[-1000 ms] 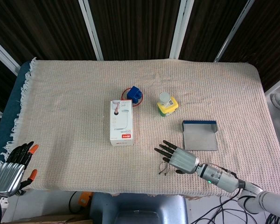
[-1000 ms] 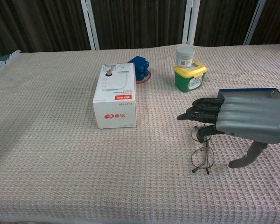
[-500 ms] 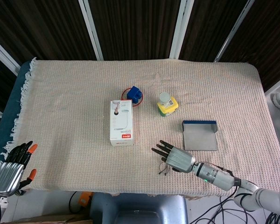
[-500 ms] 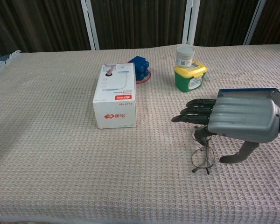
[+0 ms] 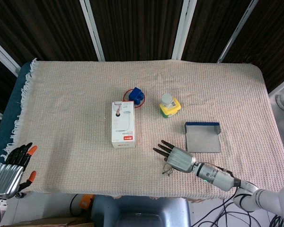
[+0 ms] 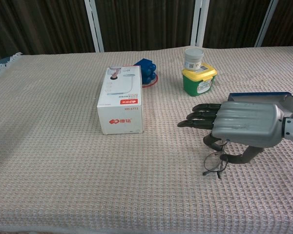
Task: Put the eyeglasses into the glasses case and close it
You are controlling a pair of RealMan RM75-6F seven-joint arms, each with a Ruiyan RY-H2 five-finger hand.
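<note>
The thin wire eyeglasses (image 6: pixel 214 162) hang tilted just under my right hand (image 6: pixel 239 129), low over the woven cloth near the table's front. The thumb has come in against a finger and pinches the top of the frame, while the other fingers (image 6: pixel 200 116) stretch out to the left. In the head view the eyeglasses (image 5: pixel 166 169) peek out below the same hand (image 5: pixel 177 158). The glasses case (image 5: pixel 203 137) lies open to the right of and behind the hand, with a grey inside and a blue rim (image 6: pixel 263 96). My left hand (image 5: pixel 12 170) holds nothing off the table's front left corner.
A white carton (image 5: pixel 123 124) lies mid-table, left of the right hand. Behind it sit a blue block with a thin red ring around it and a green tub with a yellow lid (image 5: pixel 170 106) and a small white jar on top. The cloth's fringed edge (image 5: pixel 23 94) runs along the left side.
The right hand has slid slightly left and its thumb has swung in under the fingers. The eyeglasses have tipped from standing to tilted. The left hand has stayed put.
</note>
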